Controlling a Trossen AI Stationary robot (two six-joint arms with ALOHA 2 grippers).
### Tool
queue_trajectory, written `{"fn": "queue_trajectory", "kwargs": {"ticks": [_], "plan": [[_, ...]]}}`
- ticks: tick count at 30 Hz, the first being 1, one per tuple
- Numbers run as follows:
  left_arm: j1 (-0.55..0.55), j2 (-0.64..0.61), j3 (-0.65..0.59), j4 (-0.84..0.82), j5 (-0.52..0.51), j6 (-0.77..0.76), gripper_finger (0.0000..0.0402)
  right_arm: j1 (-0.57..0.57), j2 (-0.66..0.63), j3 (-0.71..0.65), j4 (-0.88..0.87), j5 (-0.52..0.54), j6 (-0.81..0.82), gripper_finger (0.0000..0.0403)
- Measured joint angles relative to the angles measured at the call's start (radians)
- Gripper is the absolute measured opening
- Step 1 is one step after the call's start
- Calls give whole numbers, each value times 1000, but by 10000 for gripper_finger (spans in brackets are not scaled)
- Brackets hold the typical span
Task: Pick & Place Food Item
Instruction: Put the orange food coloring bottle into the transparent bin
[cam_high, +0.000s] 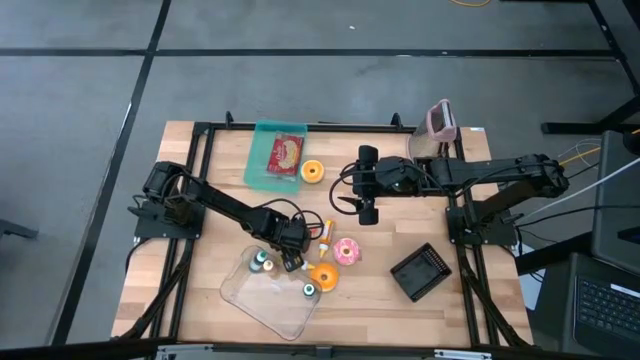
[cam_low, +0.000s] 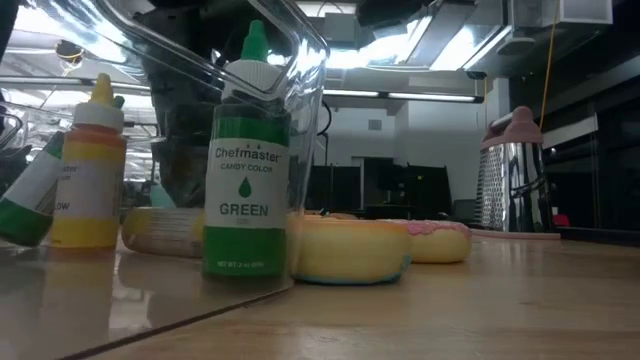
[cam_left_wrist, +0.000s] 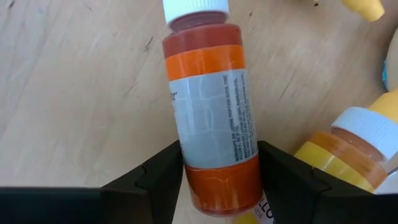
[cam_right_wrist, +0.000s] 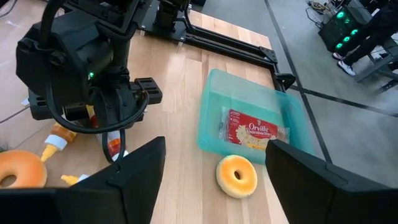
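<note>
An orange food-colouring bottle with a white cap lies on its side on the wooden table. My left gripper stands over it near the table's middle, shut on it. My right gripper hangs open and raised above the table's far middle, with nothing between its fingers. Below and beyond it, a yellow-iced donut lies beside a teal tray holding a popcorn packet. My left gripper pinches the orange bottle's body near its bottom end between its two fingers, one on each side. The fingers come steeply from above and lie across the bottle. The bottle lies on its side on the table.
A yellow bottle lies close beside the orange one. A clear container with green bottles stands at the near side. A pink donut, an orange donut, a black block and a grater are to the right.
</note>
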Motion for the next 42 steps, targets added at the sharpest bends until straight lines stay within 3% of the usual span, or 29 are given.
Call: {"fn": "queue_trajectory", "kwargs": {"ticks": [14, 26, 33, 38, 42], "plan": [[-6, -50, 123, -171, -63, 58, 148, 0, 0, 0, 5, 5, -4, 272], [-28, -87, 238, -305, -185, 105, 142, 0, 0, 0, 26, 17, -31, 272], [-89, -149, 340, -372, -401, 168, 141, 0, -4, 1, 141, 10, -78, 272], [-202, -250, 345, -358, -625, 193, 141, 1, -7, 1, 250, 4, -106, 272], [-322, -337, 346, -367, -790, 154, 141, 2, -7, 1, 324, -67, -112, 272]]}}
